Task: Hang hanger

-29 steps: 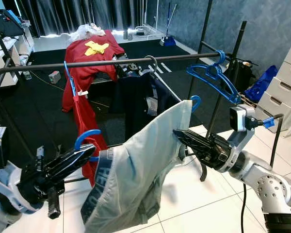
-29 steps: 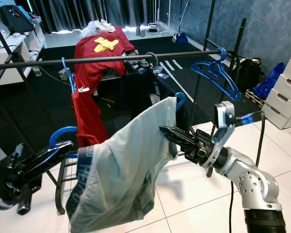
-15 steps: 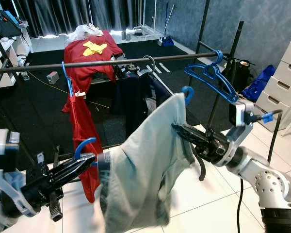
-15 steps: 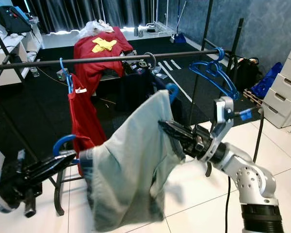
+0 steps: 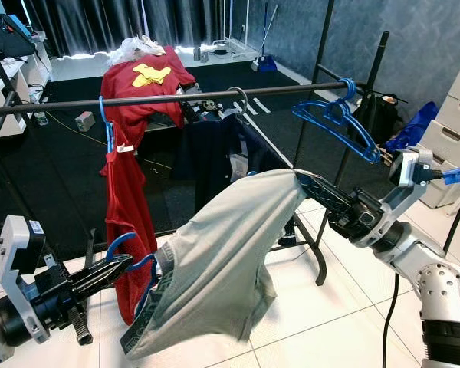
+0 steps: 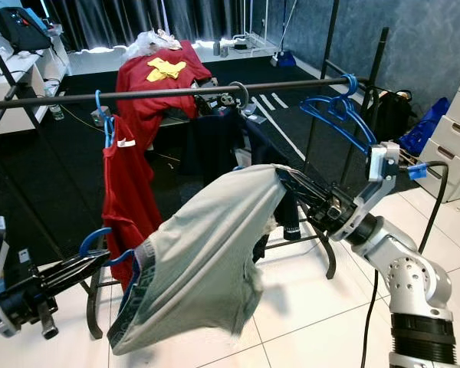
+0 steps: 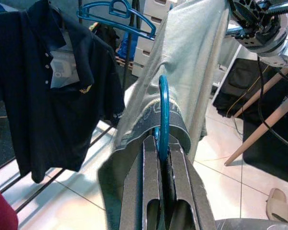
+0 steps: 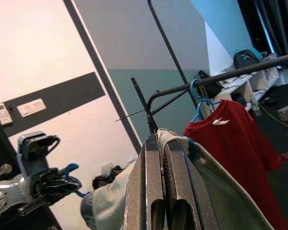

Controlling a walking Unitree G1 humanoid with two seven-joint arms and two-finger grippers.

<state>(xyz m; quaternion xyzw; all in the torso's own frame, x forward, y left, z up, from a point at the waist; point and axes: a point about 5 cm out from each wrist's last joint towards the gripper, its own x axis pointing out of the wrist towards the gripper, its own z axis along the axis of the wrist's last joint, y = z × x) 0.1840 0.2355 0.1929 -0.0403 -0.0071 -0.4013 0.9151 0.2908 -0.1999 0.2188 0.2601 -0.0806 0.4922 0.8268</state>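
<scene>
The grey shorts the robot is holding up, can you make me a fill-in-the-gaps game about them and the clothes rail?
1. The left claw grips a hanger hook whose colour is ____.
2. The right claw pinches the far end of the grey ____ stretched between both arms.
3. On the black rail, the T-shirt hanging from a blue hanger is ____ in colour.
4. The bare blue hanger hangs near the rail's ____ end, on the robot's own side.

Missing words: blue; shorts; red; right

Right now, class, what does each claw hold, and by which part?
Left claw: the blue hanger, by its hook. Right claw: the grey garment, by its upper edge.
</scene>
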